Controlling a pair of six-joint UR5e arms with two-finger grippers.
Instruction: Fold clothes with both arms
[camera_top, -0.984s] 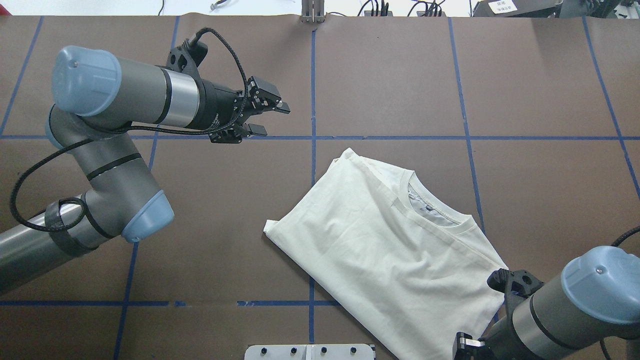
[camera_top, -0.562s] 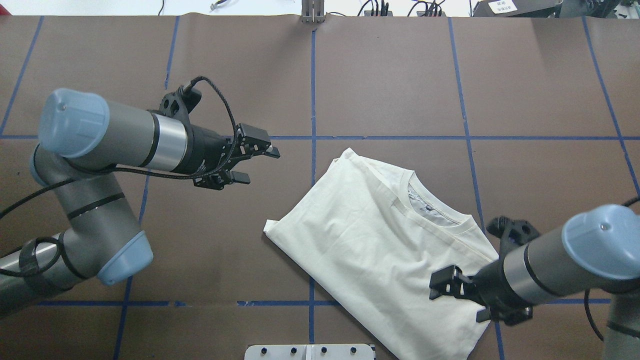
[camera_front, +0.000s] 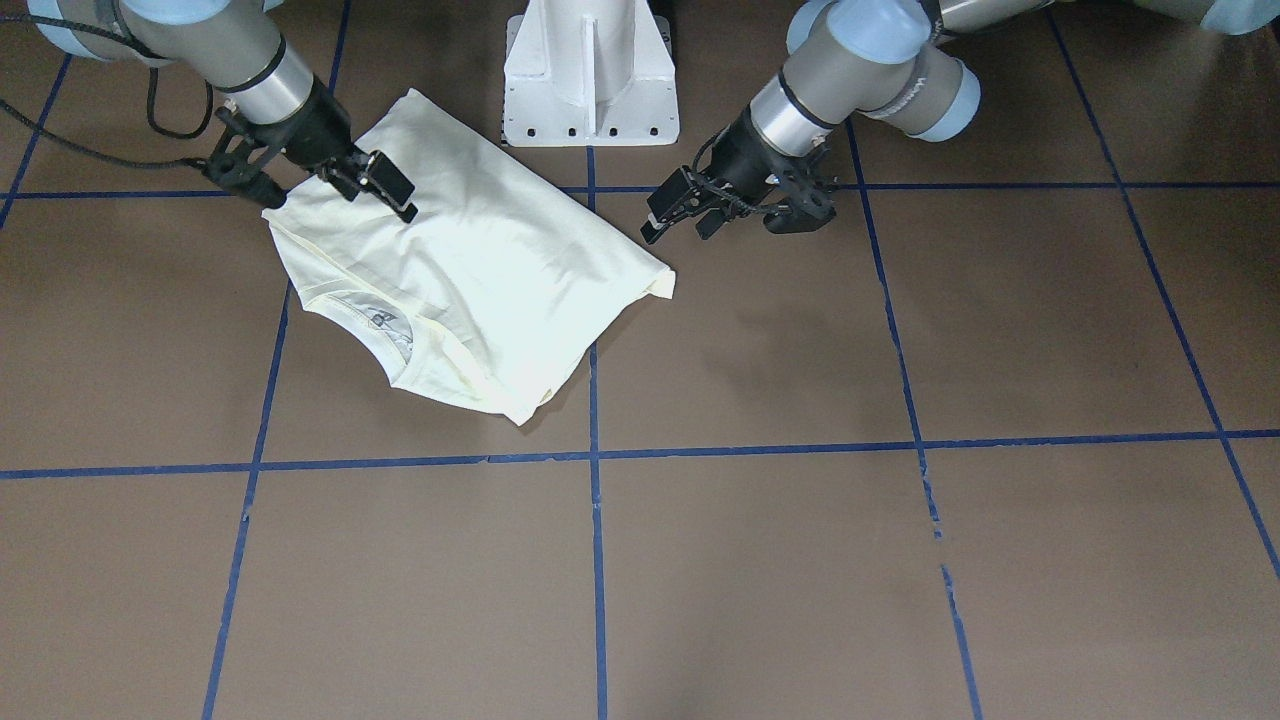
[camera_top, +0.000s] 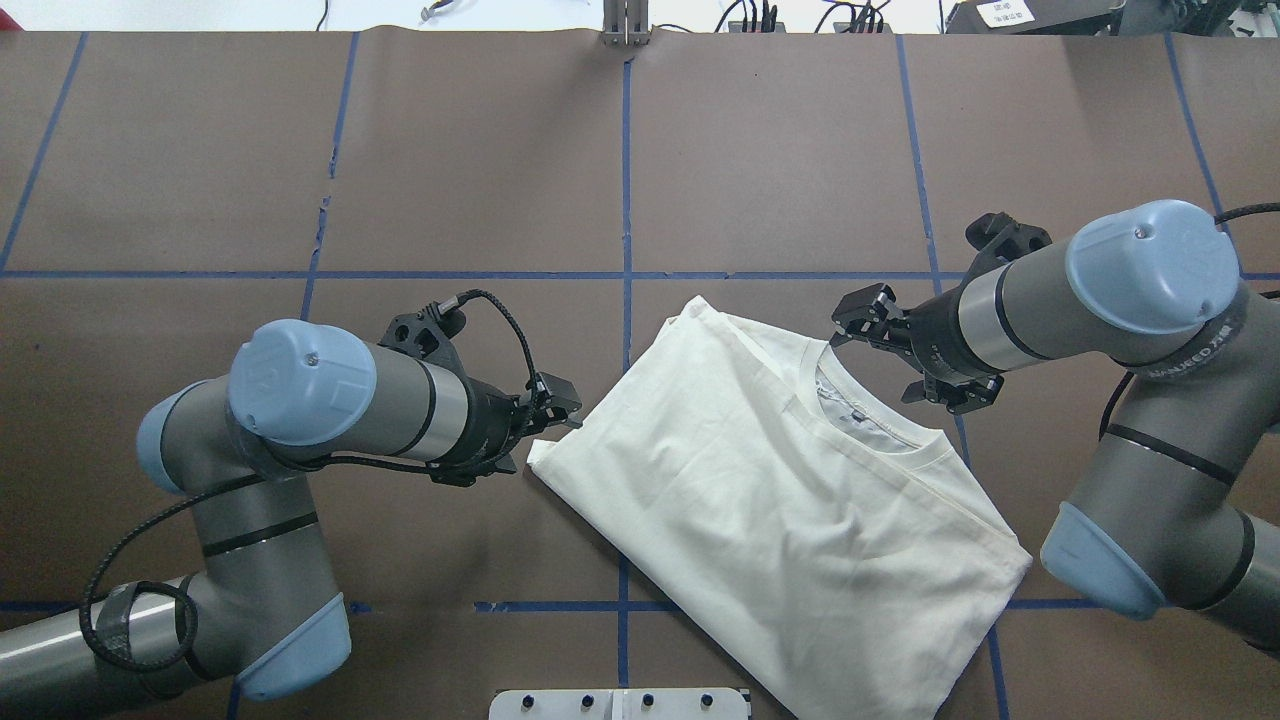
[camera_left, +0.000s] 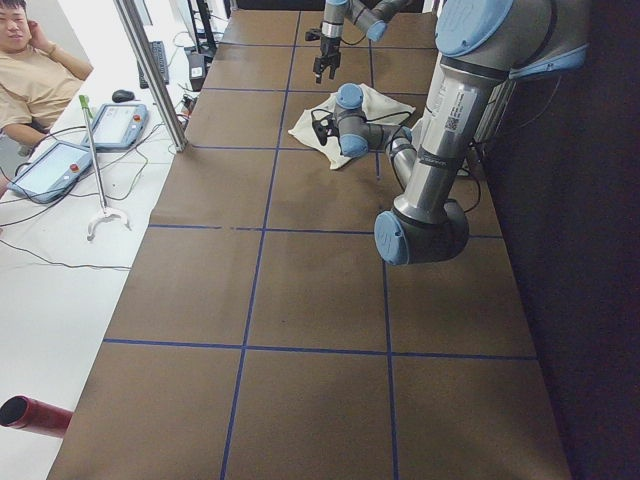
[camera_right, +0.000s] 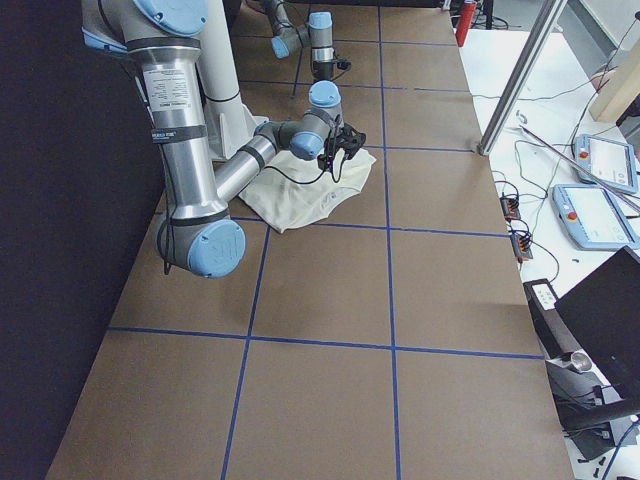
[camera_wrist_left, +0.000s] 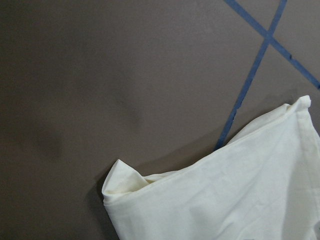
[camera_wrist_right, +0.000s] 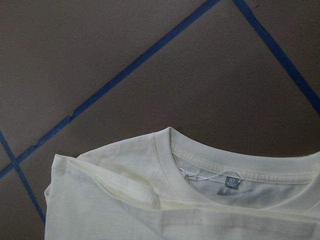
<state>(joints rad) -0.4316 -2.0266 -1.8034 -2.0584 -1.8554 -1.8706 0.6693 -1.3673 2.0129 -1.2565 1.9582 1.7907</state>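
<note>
The cream T-shirt lies folded and slanted on the brown table, its ribbed collar up and far-right; the print is hidden. My left gripper is open and hovers just left of the shirt's left corner; it also shows in the front view. My right gripper is open and sits over the collar's far edge, empty. The left wrist view shows the folded corner. The right wrist view shows the collar and its label. No fingers show in the wrist views.
The table is brown with blue tape grid lines. The white pedestal base stands at the near edge beside the shirt. An operator sits off the table's far side, with pendants on a white bench.
My left gripper has come down and toward the robot, to the shirt's left corner. My right arm has swung from the shirt's near right edge up to the collar. The shirt has not moved.
</note>
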